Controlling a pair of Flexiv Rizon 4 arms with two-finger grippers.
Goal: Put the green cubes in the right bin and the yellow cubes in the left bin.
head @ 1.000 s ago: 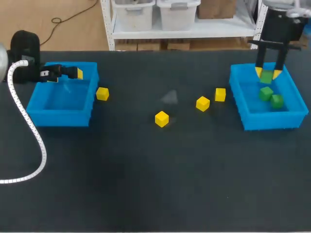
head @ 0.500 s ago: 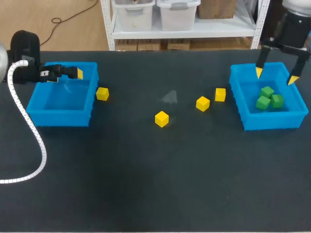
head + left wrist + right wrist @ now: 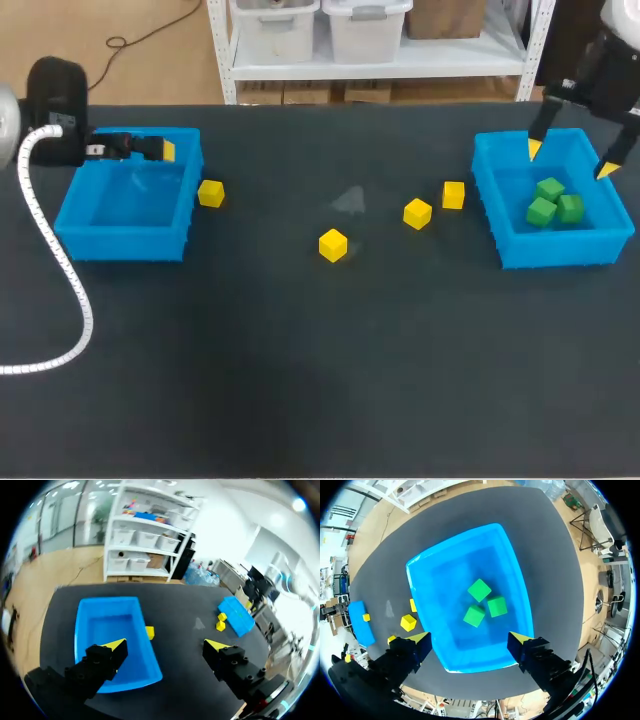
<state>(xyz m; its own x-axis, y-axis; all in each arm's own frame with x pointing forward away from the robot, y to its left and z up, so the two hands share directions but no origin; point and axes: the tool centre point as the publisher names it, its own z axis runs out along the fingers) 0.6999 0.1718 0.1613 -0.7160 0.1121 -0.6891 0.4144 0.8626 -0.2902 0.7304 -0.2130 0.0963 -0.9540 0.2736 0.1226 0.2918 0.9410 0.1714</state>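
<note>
Over the right bin at the surface's right edge, three green cubes inside, the right hand hangs spread; best lift clear of its wall, then square onto the nearest yellow cube.

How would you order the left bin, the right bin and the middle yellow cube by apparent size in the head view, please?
1. The right bin and the left bin: they look about the same size, so I will not rank one above the other.
2. The middle yellow cube: far smaller than either bin.
</note>
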